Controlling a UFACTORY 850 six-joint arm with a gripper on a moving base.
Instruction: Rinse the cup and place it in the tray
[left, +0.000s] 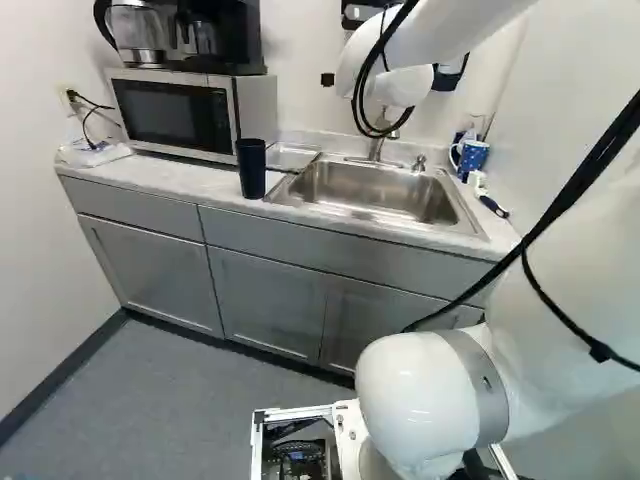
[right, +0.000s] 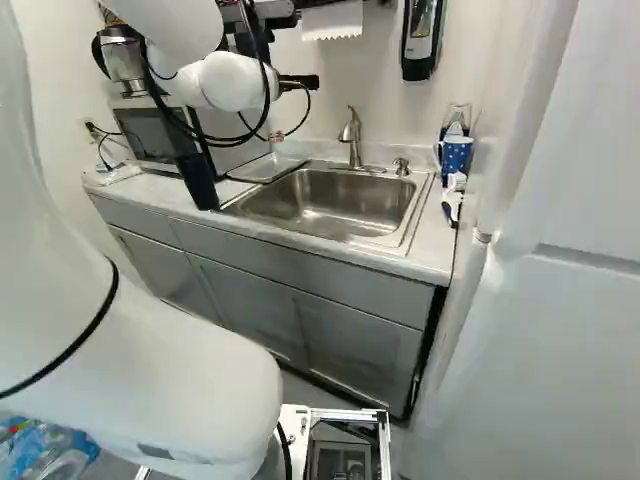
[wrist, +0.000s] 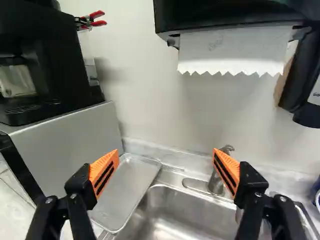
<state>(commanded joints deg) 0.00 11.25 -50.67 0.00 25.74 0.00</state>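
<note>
Bright in here, glints on the rectangular stainless-steel sink (right: 300, 200), twelve o'clock in the right base view; fine details look soft.

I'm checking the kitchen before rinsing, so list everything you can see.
cup: one, dark blue, on counter
tray: one, silver, beside sink
sink: one, silver, in counter
faucet: one, silver, behind sink
microwave: one, silver-black, on counter
coffee maker: one, black, on microwave
mug: one, blue, beside sink
brush: one, white, near mug
dispensers: two, black, on wall
counter: one, pale, around sink
cabinet: one, grey, under counter
bottles: several, clear, right base view's foot
gripper: one, black-orange, facing wall
arm: one, white, over counter
</note>
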